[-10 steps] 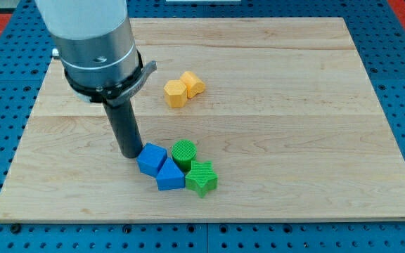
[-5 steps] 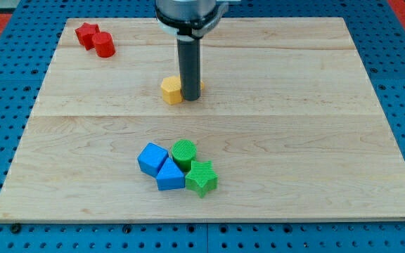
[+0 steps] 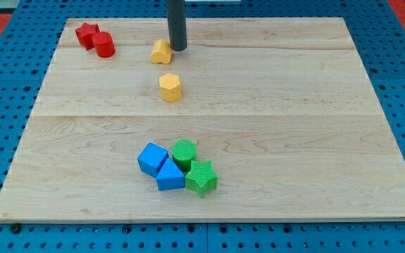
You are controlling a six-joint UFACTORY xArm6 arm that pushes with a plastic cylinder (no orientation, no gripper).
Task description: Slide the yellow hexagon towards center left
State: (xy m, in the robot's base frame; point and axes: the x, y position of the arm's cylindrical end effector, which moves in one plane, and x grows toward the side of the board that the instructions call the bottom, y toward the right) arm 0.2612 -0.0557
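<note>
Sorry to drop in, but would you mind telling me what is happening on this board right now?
I am a single arm pushing blocks with a rod, and my job is to slide the yellow hexagon towards the centre left. My tip sits near the view's top, just right of another yellow block, above the hexagon and apart from it. Two red blocks lie at the top left. Two blue blocks and two green blocks cluster near the bottom of the wooden board.

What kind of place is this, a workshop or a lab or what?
Most likely a robotics lab bench: a wooden board lies on a blue perforated table, small blocks such as the yellow hexagon are scattered on it, and my tip sits beside another yellow block.
</note>
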